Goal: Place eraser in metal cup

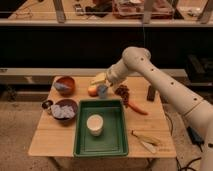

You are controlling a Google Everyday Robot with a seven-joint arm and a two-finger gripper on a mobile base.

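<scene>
The eraser (151, 93) is a small black block standing on the wooden table (55, 140) near the right back edge, just behind the carrot (136, 107). The metal cup (46, 104) is a tiny dark round cup with a paler rim at the table's left edge, beside the nearer brown bowl (65, 110). My gripper (103, 84) is at the end of the white arm, high over the back middle of the table, right by the grey-blue cup (102, 91). It is well left of the eraser and well right of the metal cup.
A green tray (116, 142) holds a white cup (95, 124) at centre front. A second brown bowl (65, 85) sits back left. An apple (92, 90), a yellow fruit (98, 78), dark grapes (122, 92) and a corn cob (145, 140) lie around.
</scene>
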